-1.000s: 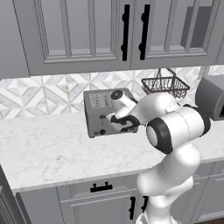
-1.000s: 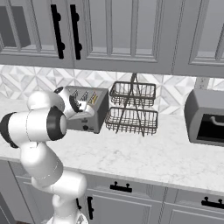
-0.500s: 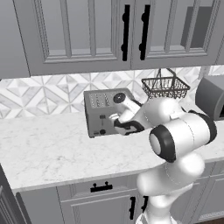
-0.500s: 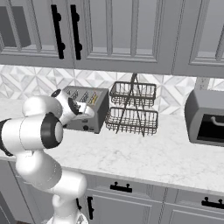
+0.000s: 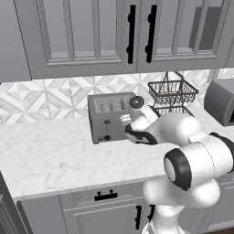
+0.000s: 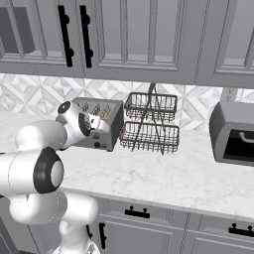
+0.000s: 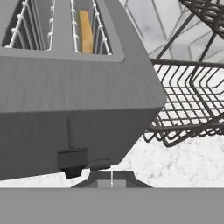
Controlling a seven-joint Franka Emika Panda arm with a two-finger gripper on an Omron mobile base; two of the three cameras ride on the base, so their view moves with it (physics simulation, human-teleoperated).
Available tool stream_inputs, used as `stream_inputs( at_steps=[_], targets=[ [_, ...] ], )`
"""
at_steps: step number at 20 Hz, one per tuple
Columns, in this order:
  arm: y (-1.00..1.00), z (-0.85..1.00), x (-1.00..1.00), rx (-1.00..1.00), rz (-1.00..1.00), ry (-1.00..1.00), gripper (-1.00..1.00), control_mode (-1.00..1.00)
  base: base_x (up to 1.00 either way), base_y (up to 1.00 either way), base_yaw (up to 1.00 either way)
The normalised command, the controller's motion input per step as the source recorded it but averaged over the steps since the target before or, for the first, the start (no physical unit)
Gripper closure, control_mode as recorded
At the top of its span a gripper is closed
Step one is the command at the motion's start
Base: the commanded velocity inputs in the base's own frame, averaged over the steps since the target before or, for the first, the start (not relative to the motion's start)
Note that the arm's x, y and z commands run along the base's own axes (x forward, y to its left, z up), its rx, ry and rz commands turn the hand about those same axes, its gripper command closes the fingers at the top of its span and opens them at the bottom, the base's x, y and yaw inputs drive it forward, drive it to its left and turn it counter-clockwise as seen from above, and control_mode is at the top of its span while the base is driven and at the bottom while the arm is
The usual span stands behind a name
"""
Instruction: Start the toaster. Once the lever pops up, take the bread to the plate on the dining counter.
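Since a second ago we have drawn our wrist back from the front of the toaster (image 5: 109, 118), and our elbow has swung out toward the cameras, while the toaster itself has not shifted on the marble worktop (image 5: 50, 157). Our gripper (image 5: 128, 122) now sits at the right half of the toaster's face, and in the hand view the black lever (image 7: 72, 159) is at the bottom of its slot, almost touching our fingertips. The bread (image 7: 85, 31) stands sunk in a right-hand slot, only its golden edge showing between the wire guides. We judge the step in hand to be backing off to go for the bread, the lever being already down; to do it well we should keep clear of the lever so the pop-up is unobstructed. Our fingers are set close together: only dark tip shapes show at the bottom of the hand view, but the left base camera shows them. The wire basket rack (image 6: 150, 124) stands just beside the toaster, so we should retreat away from it.
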Motion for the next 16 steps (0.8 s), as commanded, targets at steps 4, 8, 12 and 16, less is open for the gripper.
stream_inputs(
  at_steps=[4,8,12,16],
  targets=[
    [0.0,0.54,-0.01,0.07,0.0,-0.07,1.0,-1.0,0.0,0.0,0.0],
    [0.0,0.46,0.0,0.03,0.01,-0.04,1.0,-1.0,0.0,0.0,0.0],
    [0.0,0.46,0.0,0.0,0.04,-0.01,1.0,-1.0,0.0,0.0,0.0],
    [0.0,0.41,0.0,0.0,0.01,-0.04,1.0,-1.0,0.0,0.0,0.0]
  ],
)
